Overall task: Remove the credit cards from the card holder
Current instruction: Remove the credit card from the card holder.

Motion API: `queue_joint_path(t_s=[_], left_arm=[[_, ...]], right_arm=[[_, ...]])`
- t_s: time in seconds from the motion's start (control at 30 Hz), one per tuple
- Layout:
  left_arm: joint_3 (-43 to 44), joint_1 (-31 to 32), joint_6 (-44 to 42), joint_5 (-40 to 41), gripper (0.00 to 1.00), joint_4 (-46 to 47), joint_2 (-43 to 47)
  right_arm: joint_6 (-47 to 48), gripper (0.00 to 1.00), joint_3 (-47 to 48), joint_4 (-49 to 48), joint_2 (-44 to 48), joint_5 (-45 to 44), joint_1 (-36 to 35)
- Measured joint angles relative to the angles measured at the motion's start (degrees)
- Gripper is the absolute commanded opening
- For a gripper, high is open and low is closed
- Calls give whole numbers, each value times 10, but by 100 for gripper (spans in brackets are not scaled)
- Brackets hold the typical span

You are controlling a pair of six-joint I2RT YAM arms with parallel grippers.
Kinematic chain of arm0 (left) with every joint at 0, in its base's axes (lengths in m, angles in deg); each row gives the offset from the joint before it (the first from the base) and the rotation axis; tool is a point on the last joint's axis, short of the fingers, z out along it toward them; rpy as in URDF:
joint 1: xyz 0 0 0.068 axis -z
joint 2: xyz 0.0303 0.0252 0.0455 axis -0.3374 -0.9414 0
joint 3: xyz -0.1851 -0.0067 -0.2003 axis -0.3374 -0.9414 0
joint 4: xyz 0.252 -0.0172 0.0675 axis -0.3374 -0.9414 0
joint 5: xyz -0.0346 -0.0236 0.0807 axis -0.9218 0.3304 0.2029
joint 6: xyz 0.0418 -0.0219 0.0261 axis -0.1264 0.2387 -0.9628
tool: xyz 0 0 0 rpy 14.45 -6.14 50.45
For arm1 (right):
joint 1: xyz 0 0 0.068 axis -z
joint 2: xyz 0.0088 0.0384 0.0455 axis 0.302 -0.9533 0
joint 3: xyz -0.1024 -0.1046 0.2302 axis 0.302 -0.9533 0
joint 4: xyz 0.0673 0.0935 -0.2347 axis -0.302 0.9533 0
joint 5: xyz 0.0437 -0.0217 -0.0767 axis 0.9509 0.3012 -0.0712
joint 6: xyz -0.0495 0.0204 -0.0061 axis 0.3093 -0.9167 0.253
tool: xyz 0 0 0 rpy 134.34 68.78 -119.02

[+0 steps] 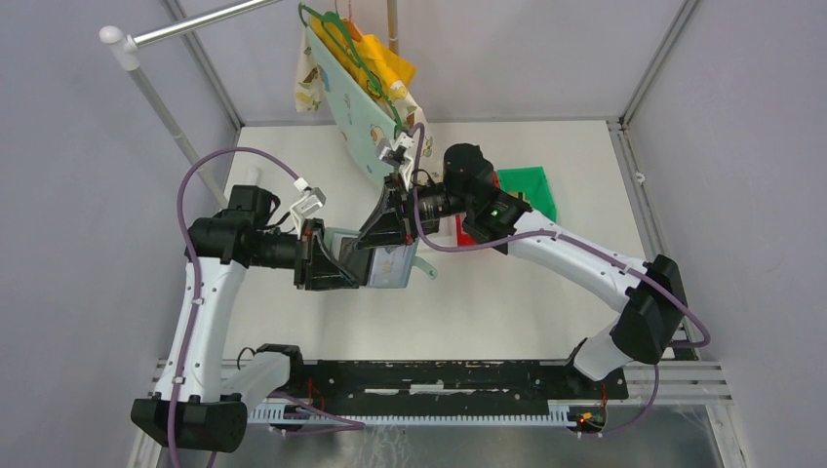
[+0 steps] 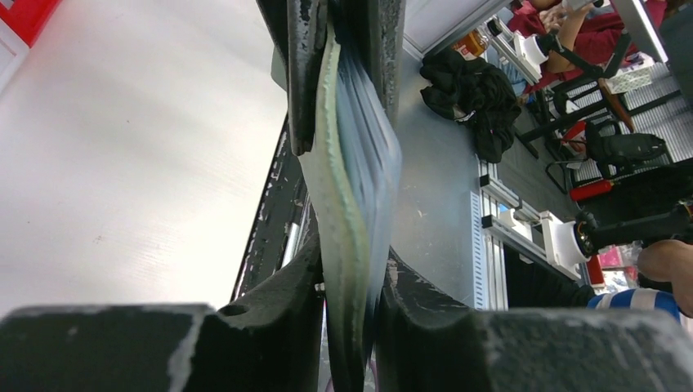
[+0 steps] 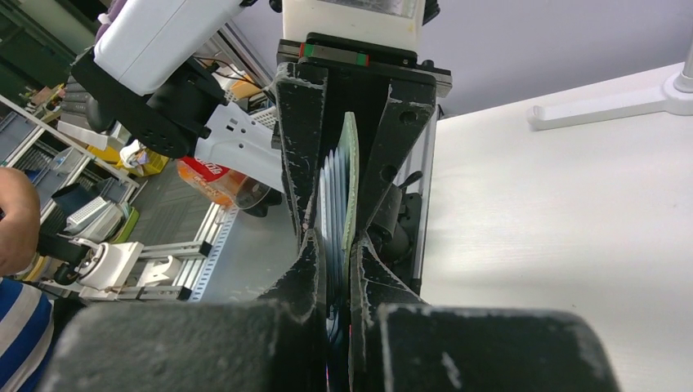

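Top external: left gripper [image 1: 353, 265] and right gripper [image 1: 382, 239] reach inward, both clamped on card holder [image 1: 395, 269].

1. This was a robotics lab, with a test cell sitting in a shared workroom.
2. The cell was a white table [image 1: 546, 312] boxed in by plain grey panels [image 1: 78, 195] on aluminium frame posts [image 1: 662, 58].
3. Left arm [image 1: 210, 302] and right arm [image 1: 575, 255] were bolted to a black rail [image 1: 439, 375] at the near edge, and a purple cable [image 1: 182, 190] looped off the rig.
4. Props stood in the cell: cloths on hangers [image 1: 361, 78] and a white pole [image 1: 195, 24].
5. The wrist views showed the room beyond: slotted aluminium framing [image 3: 208, 245], an office chair [image 2: 621, 151], a person in red [image 2: 572, 33] and a blue-striped sleeve [image 3: 24, 335].
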Motion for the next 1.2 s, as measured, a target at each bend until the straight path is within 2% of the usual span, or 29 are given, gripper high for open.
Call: queue_joint_path(t_s=[0.13, 0.33, 0.53, 0.63, 0.67, 0.73, 0.83, 0.87, 0.97, 1.2], left_arm=[[-3, 0, -3, -2, 33, -5, 0], [-3, 1, -3, -21, 29, -13, -12], [-3, 2, -3, -26, 34, -17, -21], [-2, 3, -3, -27, 31, -20, -25], [-2, 3, -3, -28, 26, -21, -26], [-2, 3, -4, -28, 5, -21, -30], [-2, 2, -11, -25, 2, -21, -31], [-2, 3, -11, -27, 2, -21, -33], [-2, 3, -11, -27, 2, -21, -41], [-2, 3, -11, -26, 2, -21, -46]], right_arm=[[-1, 1, -3, -4, 1, 5, -2], [-1, 1, -5, -8, 3, 7, -5], [2, 2, -5, -4, 3, 5, -3], [6, 2, -5, -4, 3, 5, -5], [7, 6, -5, -4, 3, 5, -5], [7, 24, -6, -3, 3, 1, -5], [7, 60, -7, -2, 4, -3, -5], [12, 68, -7, -4, 4, -3, -7], [34, 74, -7, 5, 11, -12, -15], [56, 71, -9, 45, 80, -78, 19]])
